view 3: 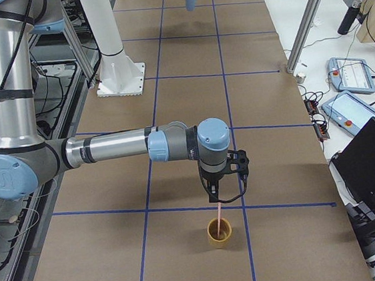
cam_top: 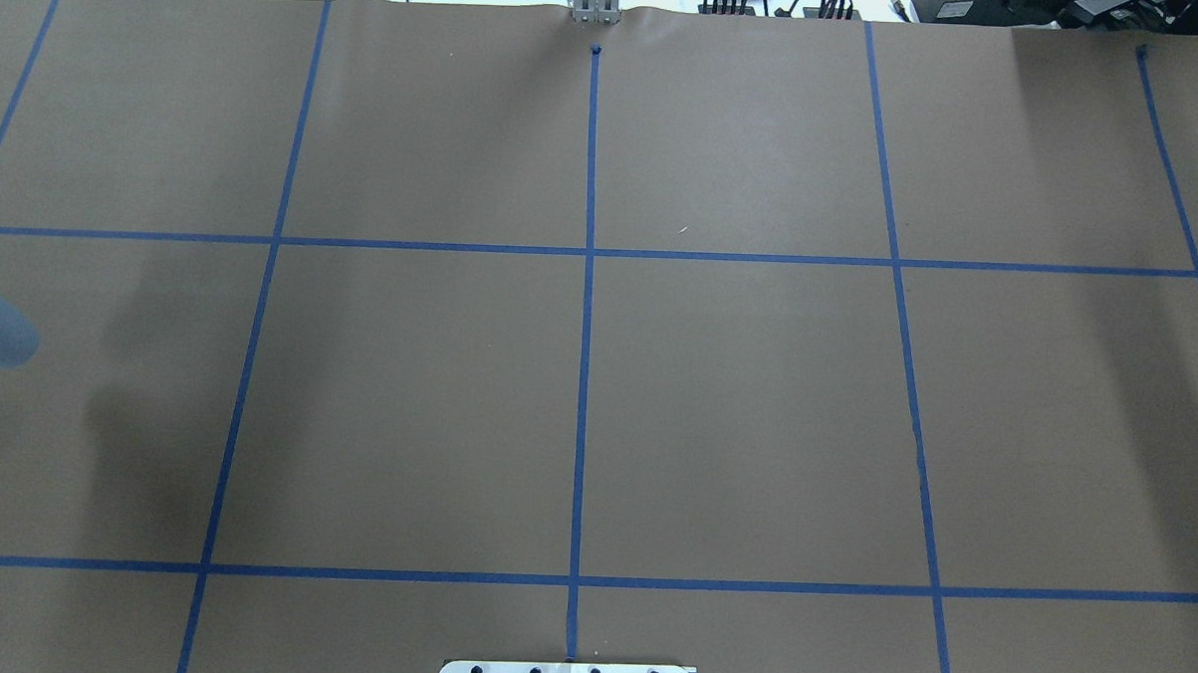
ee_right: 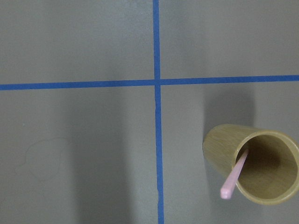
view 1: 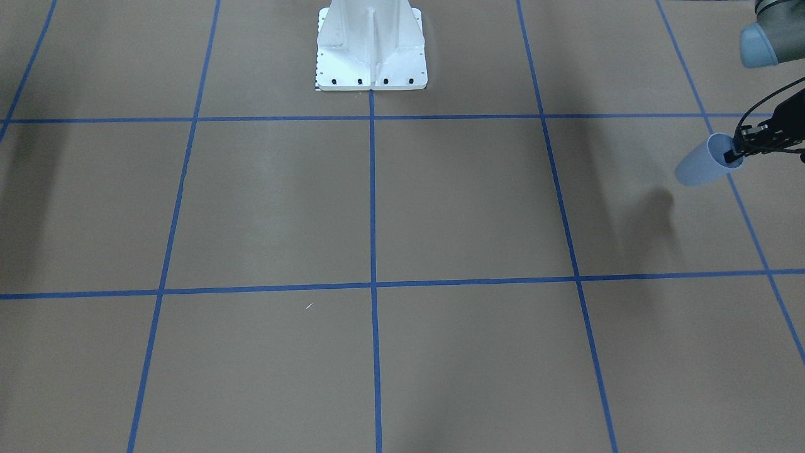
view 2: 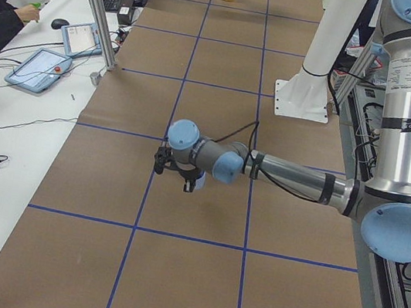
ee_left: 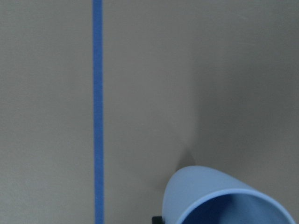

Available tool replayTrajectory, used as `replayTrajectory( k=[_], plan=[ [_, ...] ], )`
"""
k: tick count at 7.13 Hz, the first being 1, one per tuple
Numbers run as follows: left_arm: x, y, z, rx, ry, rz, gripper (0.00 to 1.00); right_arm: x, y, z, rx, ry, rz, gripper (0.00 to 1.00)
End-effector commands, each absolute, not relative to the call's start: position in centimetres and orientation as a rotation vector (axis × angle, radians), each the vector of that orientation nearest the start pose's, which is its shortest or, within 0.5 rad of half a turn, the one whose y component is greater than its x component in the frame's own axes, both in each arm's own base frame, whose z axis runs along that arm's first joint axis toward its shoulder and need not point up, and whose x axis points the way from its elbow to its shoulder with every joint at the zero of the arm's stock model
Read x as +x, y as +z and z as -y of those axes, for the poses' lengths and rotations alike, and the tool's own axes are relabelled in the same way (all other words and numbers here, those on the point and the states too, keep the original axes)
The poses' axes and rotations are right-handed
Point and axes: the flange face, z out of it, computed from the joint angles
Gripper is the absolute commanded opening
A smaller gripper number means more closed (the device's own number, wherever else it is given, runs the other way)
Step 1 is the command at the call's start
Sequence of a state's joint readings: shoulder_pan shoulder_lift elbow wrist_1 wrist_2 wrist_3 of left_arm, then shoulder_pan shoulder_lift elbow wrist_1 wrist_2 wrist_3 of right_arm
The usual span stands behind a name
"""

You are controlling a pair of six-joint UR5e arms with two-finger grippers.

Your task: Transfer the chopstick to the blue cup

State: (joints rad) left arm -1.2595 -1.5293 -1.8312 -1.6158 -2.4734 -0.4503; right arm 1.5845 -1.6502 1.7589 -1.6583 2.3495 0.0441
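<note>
Progress: looking early, judging from the pink chopstick [ee_right: 235,175] leaning inside the bamboo cup [ee_right: 219,144], top end poking over the rim, not yet lifted out; hovering the right gripper [view 3: 220,196] just above that chopstick, with no telling from the side view alone whether clenched or released; clamping the left gripper [view 1: 732,154] on the rim of the blue cup [view 1: 701,165], one finger inside the mouth, holding it tilted and clear of the table [view 1: 440,207], well apart from the chopstick at the opposite end; leaving undone, by this reading: grasping the chopstick, drawing it out, bringing it to the cup, dropping it in. Catching only the cup's base at the overhead view's left border; revealing the rim grip in the front-facing view; showing the chopstick's free top in the right wrist view, though no fingers.
</note>
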Motion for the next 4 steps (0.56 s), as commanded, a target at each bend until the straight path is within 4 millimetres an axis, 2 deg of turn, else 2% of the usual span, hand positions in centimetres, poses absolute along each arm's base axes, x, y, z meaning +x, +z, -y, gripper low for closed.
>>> replayTrajectory(
  k=[1,2,4],
  plan=[
    [12.4,39.5,55.1,-0.15,-0.091,-0.916,0.0,7.0,61.8,45.4,-0.001,0.05,0.778,1.0],
    [17.9,31.7,58.2,-0.186,-0.136,-0.916,0.0,7.0,61.9,45.3,-0.003,0.049,0.779,1.0],
    [32.7,20.5,58.9,-0.266,-0.202,-0.891,0.0,7.0,61.9,45.4,0.001,0.044,0.776,1.0]
  ],
)
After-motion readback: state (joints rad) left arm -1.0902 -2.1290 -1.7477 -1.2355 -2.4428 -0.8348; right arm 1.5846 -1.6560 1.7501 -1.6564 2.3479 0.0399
